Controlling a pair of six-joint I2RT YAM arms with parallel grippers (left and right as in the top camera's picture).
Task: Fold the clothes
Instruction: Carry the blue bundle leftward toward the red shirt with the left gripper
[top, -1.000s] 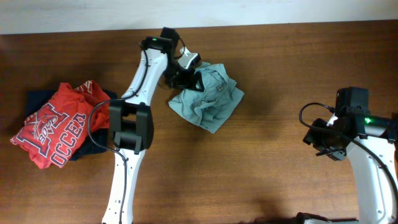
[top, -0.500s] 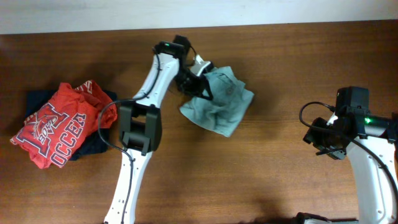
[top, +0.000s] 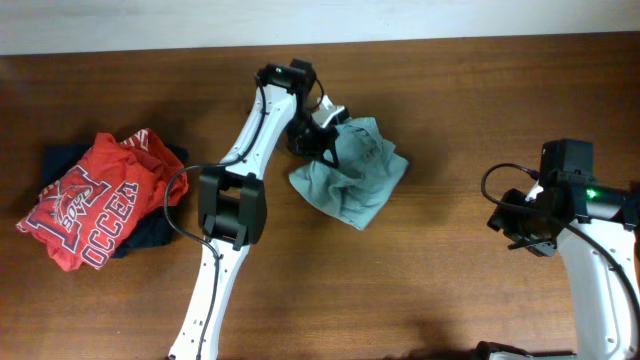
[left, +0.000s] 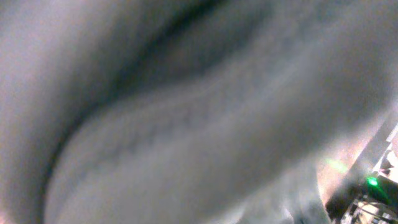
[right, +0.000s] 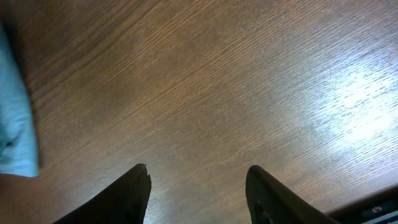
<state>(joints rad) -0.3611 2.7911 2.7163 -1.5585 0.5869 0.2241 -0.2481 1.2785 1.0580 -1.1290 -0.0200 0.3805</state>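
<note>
The left pincer (top: 322, 142) and the crumpled grey-teal T-shirt (top: 355, 180) have shifted slightly right across the desk (top: 450, 110). The pincer is buried in the T-shirt's upper-left edge, and cloth hides its jaws, so I cannot tell their state. The right pincer (right: 198, 169) hangs well right of the T-shirt, jaws apart and empty.

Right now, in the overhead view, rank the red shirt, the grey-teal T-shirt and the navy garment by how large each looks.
1. red shirt
2. grey-teal T-shirt, crumpled
3. navy garment, mostly covered by the red shirt, so only its visible part is ranked.
</note>
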